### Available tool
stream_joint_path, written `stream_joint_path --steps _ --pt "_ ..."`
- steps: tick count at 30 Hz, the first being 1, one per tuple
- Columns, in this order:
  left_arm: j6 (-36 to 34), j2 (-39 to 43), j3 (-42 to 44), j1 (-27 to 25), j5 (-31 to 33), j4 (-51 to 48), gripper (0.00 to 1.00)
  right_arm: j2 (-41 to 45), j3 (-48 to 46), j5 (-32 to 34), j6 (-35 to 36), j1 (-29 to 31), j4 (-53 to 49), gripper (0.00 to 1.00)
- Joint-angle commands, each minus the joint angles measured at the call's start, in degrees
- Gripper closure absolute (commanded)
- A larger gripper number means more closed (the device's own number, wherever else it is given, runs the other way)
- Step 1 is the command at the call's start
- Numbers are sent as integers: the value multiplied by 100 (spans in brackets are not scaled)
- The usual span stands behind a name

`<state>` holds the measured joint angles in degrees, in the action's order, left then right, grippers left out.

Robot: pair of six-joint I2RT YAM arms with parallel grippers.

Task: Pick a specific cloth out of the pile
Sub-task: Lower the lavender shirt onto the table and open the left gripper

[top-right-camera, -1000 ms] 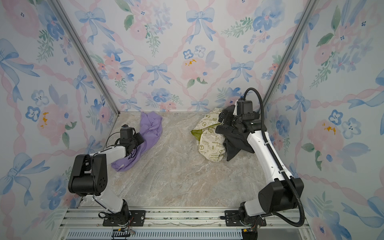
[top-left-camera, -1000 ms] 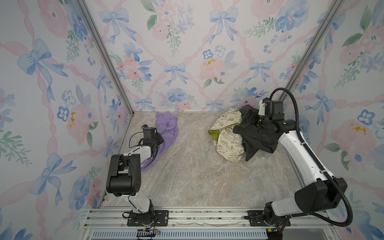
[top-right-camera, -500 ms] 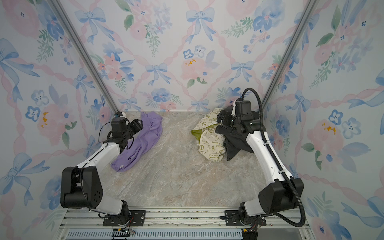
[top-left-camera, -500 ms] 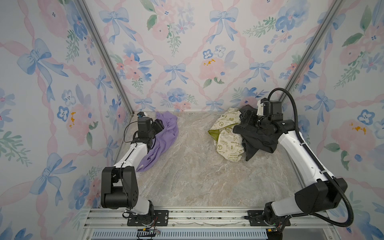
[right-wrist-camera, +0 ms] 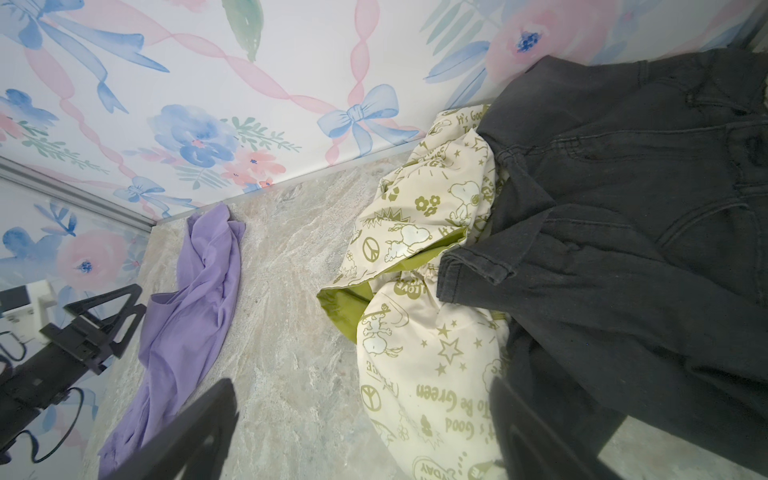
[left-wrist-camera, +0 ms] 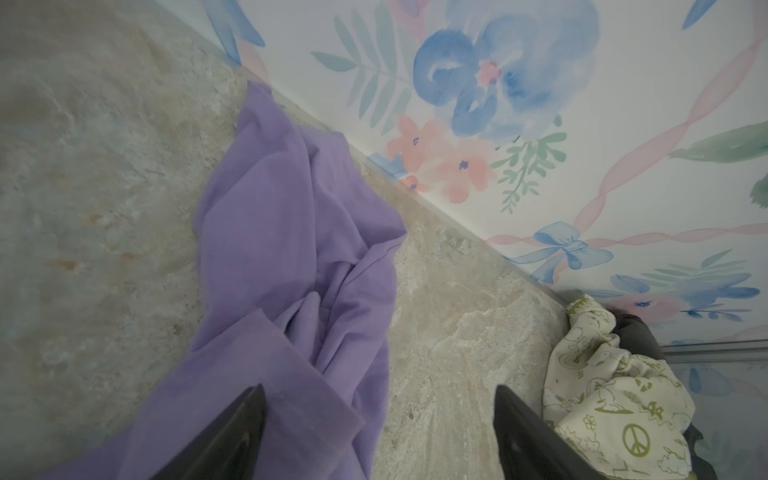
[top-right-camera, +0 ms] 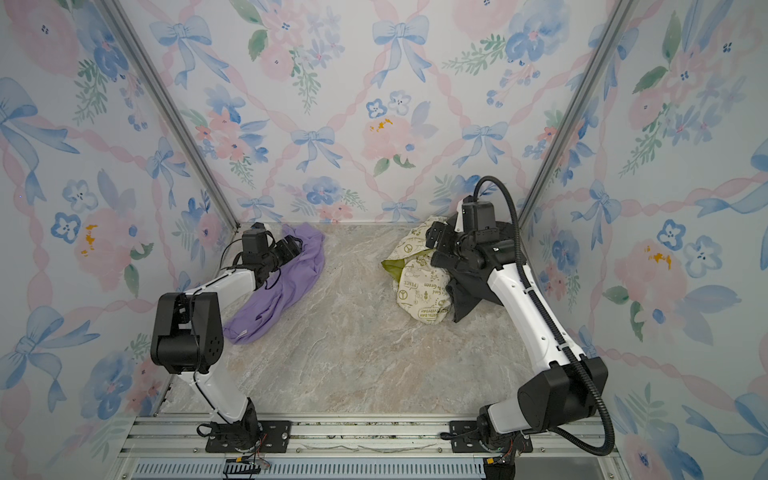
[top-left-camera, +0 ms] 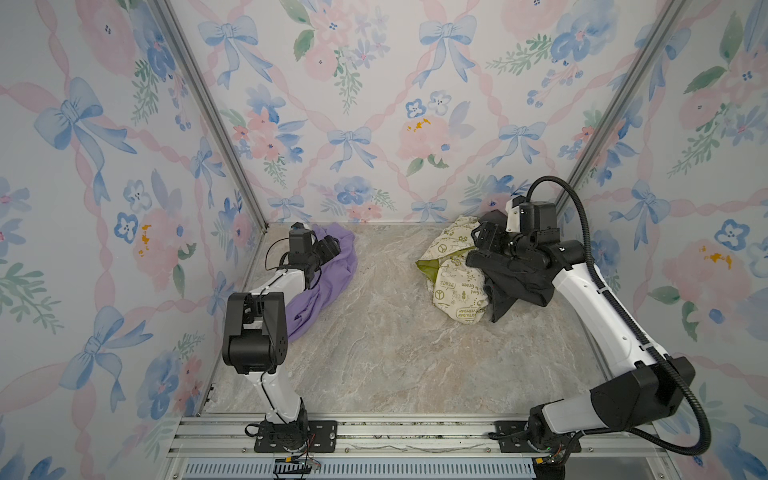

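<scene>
Left wrist view: the left tool is spread open and empty over the lavender cloth, which lies on the worktop by the wall, well apart from the pile. The right tool, also open, hovers well above the dark grey jeans, clear of them.

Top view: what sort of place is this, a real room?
Probably a staged test booth, not a room: a left arm and right arm bolted to a metal rail, wallpapered panels on metal posts, and a marble-look tabletop carrying a lavender cloth and a pile.
</scene>
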<state>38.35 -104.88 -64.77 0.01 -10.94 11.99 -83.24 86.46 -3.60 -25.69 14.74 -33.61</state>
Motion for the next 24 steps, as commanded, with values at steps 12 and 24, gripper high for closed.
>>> stream_joint_path --steps 12,24 --pt "66 -886 180 -34 -365 247 4 853 -460 649 47 204 79 3" --pt "-274 287 -365 -19 -8 63 2 486 -184 661 124 361 485 3"
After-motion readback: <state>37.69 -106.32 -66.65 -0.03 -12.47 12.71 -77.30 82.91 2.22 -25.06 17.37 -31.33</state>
